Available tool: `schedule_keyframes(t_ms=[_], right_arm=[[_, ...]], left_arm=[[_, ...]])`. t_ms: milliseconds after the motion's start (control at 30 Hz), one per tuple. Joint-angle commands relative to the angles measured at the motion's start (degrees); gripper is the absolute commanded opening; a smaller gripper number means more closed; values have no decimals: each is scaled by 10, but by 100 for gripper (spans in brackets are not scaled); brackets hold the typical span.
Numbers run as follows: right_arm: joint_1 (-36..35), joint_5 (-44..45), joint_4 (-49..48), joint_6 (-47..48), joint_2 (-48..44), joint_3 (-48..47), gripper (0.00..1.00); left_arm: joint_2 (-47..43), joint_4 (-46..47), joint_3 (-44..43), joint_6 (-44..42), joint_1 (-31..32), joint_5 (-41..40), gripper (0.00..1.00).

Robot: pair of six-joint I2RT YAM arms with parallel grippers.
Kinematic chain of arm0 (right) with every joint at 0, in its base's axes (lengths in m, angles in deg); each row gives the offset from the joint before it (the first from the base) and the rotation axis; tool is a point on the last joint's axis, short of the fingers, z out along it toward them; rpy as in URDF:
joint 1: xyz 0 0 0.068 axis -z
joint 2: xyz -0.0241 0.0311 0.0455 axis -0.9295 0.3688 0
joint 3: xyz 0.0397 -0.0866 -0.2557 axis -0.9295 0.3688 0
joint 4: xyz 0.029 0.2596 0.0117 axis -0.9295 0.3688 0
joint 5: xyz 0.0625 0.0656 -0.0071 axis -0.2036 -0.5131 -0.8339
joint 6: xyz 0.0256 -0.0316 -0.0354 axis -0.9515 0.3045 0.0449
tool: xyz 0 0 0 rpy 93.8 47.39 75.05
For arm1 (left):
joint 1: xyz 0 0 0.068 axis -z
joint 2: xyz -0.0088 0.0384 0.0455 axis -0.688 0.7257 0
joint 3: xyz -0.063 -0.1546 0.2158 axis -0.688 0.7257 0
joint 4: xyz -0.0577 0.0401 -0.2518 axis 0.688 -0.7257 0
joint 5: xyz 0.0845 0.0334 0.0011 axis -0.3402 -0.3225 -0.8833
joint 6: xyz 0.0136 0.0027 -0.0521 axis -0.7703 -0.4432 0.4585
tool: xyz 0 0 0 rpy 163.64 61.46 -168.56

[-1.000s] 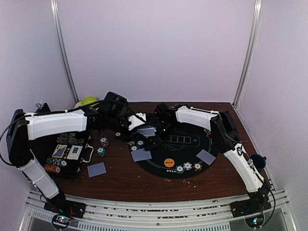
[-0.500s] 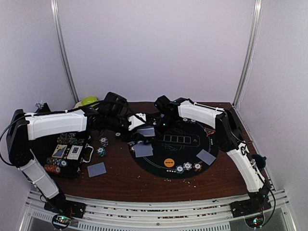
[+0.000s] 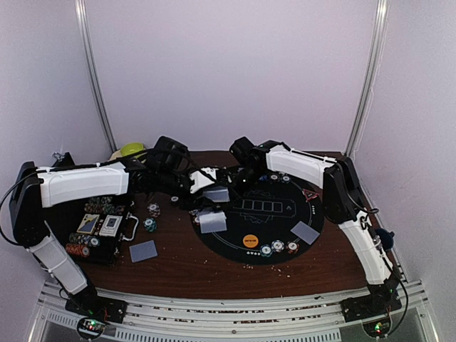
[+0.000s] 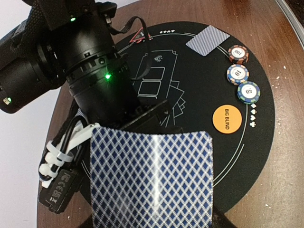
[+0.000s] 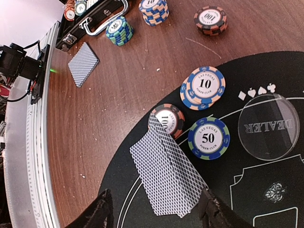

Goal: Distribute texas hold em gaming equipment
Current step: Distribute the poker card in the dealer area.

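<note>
Blue-backed card (image 4: 152,183) beside orange disc (image 4: 226,119)

Top cam dim, soft; glare on card (image 4: 152,190).

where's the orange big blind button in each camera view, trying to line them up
top external: orange button near the front edge of the black round mat, just left of a row of three chips.
left wrist: orange button mid-right on the mat, below the three chips, above-right of the big playing card.
right wrist: not in it.
shared landmark: the mat, which also fills the lower right of the right wrist view.
</note>
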State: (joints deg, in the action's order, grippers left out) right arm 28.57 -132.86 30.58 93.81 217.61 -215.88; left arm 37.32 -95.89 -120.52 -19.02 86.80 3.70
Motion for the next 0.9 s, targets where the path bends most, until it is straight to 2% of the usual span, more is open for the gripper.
schedule_keyframes(t_ms=[0,333,700,867], right_arm=[[-4,-6,13,8,-2,15,63],[-4,-7,34,26,2,20,62],[-4,100,-63,-44,8,23,67],[-4,109,-76,-57,24,15,71]], left_arm=[[-3,12,4,-8,1,10,4],[-1,12,4,-9,1,10,4],[3,12,2,-9,1,9,4],[4,12,2,-8,1,10,4]])
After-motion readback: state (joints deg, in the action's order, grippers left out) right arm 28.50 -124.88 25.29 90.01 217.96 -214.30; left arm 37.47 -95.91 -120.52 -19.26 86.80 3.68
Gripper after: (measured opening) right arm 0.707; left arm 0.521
